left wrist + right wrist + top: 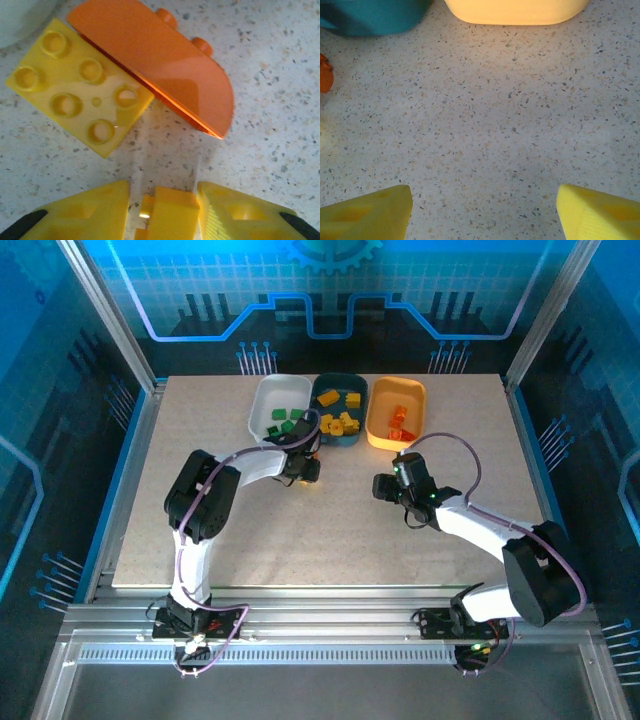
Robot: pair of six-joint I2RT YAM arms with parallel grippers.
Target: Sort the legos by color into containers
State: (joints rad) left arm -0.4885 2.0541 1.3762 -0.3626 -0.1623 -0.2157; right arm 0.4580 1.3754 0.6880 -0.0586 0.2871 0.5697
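Observation:
My left gripper [305, 462] [162, 187] is low over the table just in front of the white container [266, 400]. Its jaws stand closely round a small yellow lego [172, 215]; the right finger touches it and a thin gap shows at the left finger. Just beyond lie a flat yellow lego [80, 85] and a curved orange lego [160, 55], touching each other. My right gripper [385, 485] [485, 192] hangs open over bare table, nothing between its fingers. Green legos [285, 420] lie in the white container, yellow legos [340, 420] in the dark teal container [322, 388], orange legos [400, 420] in the yellow-orange container [378, 415].
The three containers stand side by side at the back middle of the table. In the right wrist view the teal container [370, 17] and yellow-orange container [515, 10] are just ahead, and an orange piece [324, 75] shows at the left edge. A metal frame surrounds the table.

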